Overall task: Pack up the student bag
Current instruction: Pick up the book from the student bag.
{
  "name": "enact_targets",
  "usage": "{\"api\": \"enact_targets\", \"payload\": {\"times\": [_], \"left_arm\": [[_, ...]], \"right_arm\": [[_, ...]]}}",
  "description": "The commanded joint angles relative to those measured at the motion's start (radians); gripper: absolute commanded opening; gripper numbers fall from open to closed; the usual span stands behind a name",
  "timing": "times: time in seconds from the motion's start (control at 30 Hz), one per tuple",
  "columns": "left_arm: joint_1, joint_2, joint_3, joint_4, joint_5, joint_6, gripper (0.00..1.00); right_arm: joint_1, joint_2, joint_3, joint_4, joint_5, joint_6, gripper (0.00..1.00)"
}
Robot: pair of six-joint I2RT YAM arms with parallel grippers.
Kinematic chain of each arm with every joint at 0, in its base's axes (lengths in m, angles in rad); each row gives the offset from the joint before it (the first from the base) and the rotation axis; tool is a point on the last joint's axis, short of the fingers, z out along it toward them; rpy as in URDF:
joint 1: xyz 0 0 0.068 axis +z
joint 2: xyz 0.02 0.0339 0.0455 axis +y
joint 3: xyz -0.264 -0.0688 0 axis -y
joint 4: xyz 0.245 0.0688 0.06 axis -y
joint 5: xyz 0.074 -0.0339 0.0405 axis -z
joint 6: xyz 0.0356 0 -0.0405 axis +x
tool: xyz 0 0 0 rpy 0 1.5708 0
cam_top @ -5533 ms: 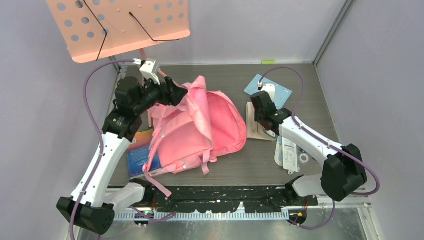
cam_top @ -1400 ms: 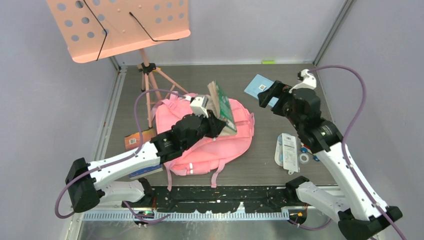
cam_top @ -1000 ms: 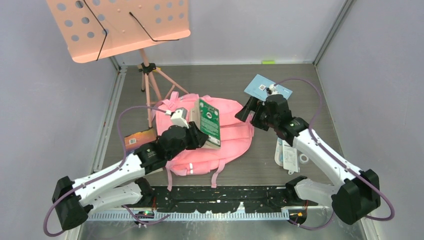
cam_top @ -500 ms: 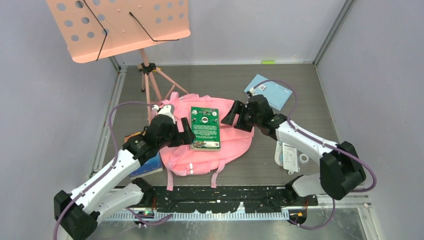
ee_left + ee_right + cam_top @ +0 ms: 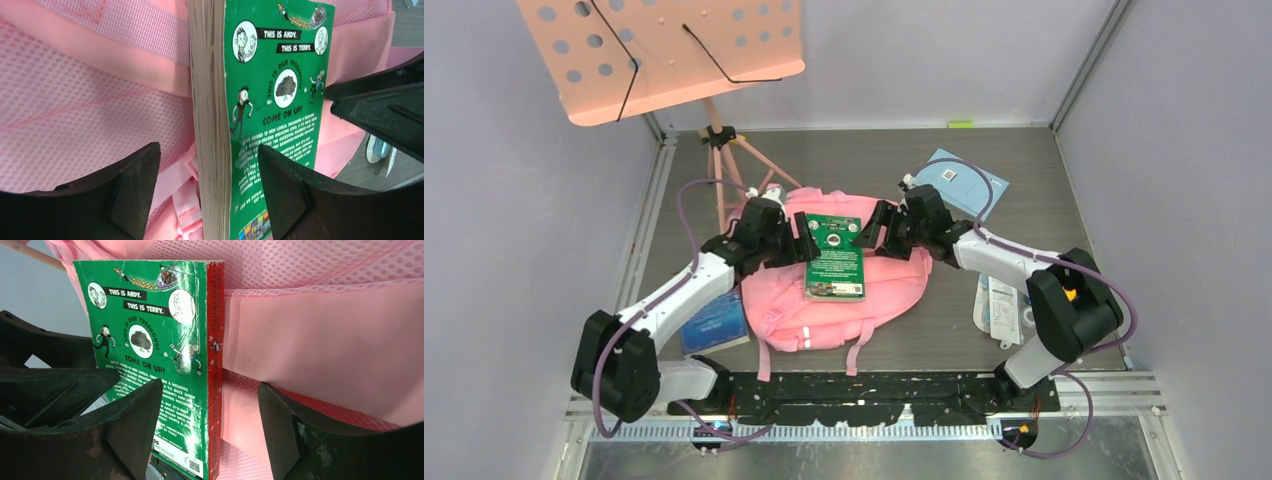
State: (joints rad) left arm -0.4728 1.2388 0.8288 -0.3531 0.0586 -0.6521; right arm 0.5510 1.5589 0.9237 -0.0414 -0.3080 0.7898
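While the bag (image 5: 879,290) lies flat mid-tabletop (image 5: 854,160) with the tripod (image 5: 720,175) just off its far left corner, the left gripper (image 5: 802,243) stands spread astride the page edge of a green book (image 5: 834,262) resting on the bag. The right gripper (image 5: 871,232), also spread, straddles the spine edge. Open tabletop lies beyond the bag's far edge.
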Motion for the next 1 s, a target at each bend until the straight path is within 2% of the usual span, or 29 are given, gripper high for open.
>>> {"api": "enact_targets", "payload": {"times": [0.0, 0.2, 0.57, 0.7, 0.8, 0.97], "left_arm": [[0.018, 0.051, 0.043, 0.09, 0.026, 0.037, 0.71], [0.019, 0.094, 0.03, 0.15, 0.065, 0.051, 0.54], [0.033, 0.034, -0.057, 0.206, 0.115, 0.015, 0.18], [0.037, 0.011, -0.085, 0.227, 0.136, 0.008, 0.13], [0.039, -0.005, -0.103, 0.252, 0.156, 0.001, 0.13], [0.04, -0.027, -0.124, 0.27, 0.155, -0.008, 0.13]], "right_arm": [[0.009, 0.035, 0.038, 0.087, -0.048, 0.003, 0.75], [0.018, 0.101, 0.06, 0.125, -0.095, 0.022, 0.69], [0.047, 0.138, 0.079, 0.249, -0.16, 0.115, 0.68], [0.049, 0.101, 0.064, 0.323, -0.173, 0.167, 0.64], [0.057, 0.078, 0.053, 0.379, -0.181, 0.191, 0.62], [0.077, 0.057, 0.039, 0.438, -0.195, 0.197, 0.51]]}}
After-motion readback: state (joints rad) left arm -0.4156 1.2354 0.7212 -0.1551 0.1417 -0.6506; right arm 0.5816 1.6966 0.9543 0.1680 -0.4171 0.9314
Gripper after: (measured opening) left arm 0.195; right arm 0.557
